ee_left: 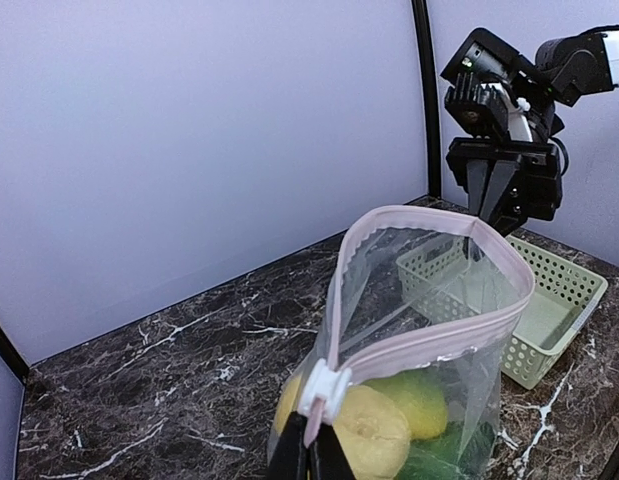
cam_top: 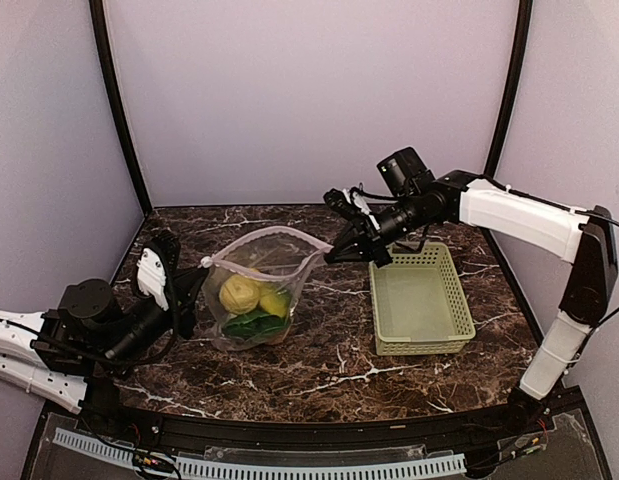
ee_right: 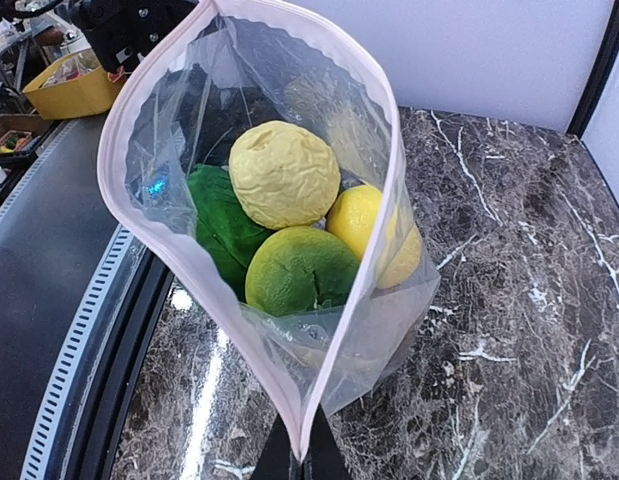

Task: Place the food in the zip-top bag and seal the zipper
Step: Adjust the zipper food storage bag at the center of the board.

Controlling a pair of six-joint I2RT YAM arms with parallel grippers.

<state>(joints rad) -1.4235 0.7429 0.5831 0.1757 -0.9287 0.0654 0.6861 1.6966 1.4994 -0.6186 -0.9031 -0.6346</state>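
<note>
The bag [cam_top: 259, 285] is clenched at both ends by left gripper [cam_top: 199, 270] and right gripper [cam_top: 332, 252]; zipper [ee_left: 429, 340] should be drawn taut, then pressed.

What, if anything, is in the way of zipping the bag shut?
Nothing visible. The zipper gapes wide open with nothing across it. The food sits low in the zip-top bag, below the strip. The left hand and right hand pinch opposite ends of the mouth. The basket stands apart.
</note>
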